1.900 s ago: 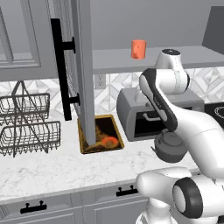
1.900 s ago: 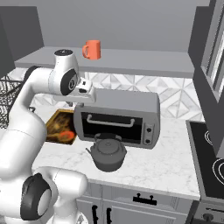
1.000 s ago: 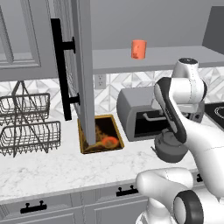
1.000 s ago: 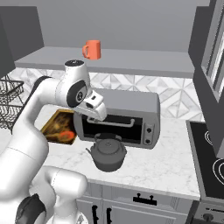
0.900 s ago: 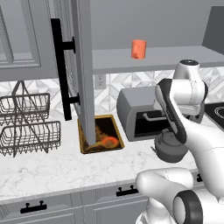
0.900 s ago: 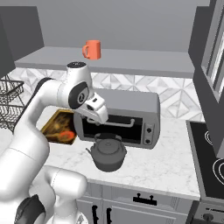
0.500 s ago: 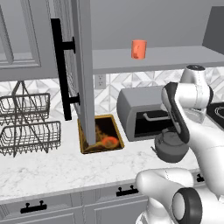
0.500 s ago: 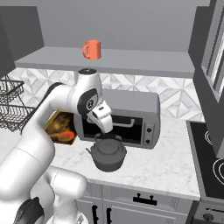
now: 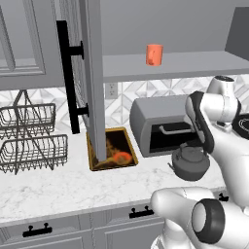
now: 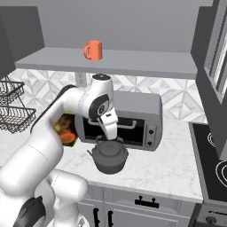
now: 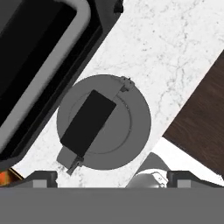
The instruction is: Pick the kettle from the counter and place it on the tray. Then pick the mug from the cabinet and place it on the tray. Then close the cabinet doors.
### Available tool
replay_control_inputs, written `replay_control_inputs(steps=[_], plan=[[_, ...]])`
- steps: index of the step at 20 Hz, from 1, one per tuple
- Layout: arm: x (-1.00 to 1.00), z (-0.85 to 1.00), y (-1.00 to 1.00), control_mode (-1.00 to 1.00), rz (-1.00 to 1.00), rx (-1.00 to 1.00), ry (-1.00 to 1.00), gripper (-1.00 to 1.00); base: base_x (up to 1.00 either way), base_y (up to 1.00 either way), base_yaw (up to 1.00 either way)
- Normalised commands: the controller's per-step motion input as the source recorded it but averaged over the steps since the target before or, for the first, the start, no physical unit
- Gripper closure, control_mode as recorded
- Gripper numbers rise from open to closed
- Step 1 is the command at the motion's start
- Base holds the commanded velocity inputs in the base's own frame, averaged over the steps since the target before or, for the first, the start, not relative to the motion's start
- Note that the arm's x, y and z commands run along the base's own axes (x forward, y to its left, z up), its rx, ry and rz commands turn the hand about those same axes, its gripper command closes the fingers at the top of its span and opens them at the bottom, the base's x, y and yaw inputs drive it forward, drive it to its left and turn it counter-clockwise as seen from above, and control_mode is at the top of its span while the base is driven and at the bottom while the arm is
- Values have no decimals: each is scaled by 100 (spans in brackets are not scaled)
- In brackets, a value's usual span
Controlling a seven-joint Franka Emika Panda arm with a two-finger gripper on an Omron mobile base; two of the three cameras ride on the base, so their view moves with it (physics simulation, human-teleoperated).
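The tool (image 10: 111, 138) hangs right over the kettle (image 10: 107, 156), pointing down at it, just above the arched handle. In the hand view the kettle (image 11: 104, 127) sits dead centre with its black handle (image 11: 87, 120) running diagonally across the lid. Can't really tell how far apart the fingers are: only their tips peek in at the bottom corners of the hand view, well apart from each other, and nothing is between them, so it's holding nothing as far as I can see.

The kettle (image 9: 190, 163) stands upright on the desk (image 9: 44, 187), just in front of the toaster oven (image 10: 122, 119), spout pointing left in the right base view. The oven's dark glass door is directly behind it, very close, can't say if they touch.

Left of the oven, back against the wall, lies the tray (image 9: 111, 149), flat on the desk, with an orange blob on its dark inside. The open door (image 9: 92, 78) hangs in front of it and hides part of its left side in the left base view. The door has a long black bar handle (image 9: 68, 78).

The mug (image 10: 93, 50) is up on the cabinet shelf (image 10: 146, 60), upright, handle facing left in the right base view, well above the oven.

Two wire baskets (image 9: 31, 138) sit at the far left of the desk. A stovetop (image 10: 216, 162) is off to the right.
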Motion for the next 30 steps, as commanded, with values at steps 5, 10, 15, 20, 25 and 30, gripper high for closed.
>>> replay_control_inputs(steps=[5, 10, 15, 20, 25, 30], plan=[[17, -12, 0, -100, -10, 4, 1, -100, 0, 0, 0], [0, -27, -2, -100, -1, 0, 3, -100, 0, 0, 0], [3, -31, -2, -100, -1, 0, 3, -100, 0, 0, 0], [14, -22, -2, -100, -1, 3, 8, -100, 0, 0, 0], [11, -19, 0, -100, -1, 2, 10, -100, 0, 0, 0], [12, -13, 0, -100, -2, 0, 1, -100, 0, 0, 0]])
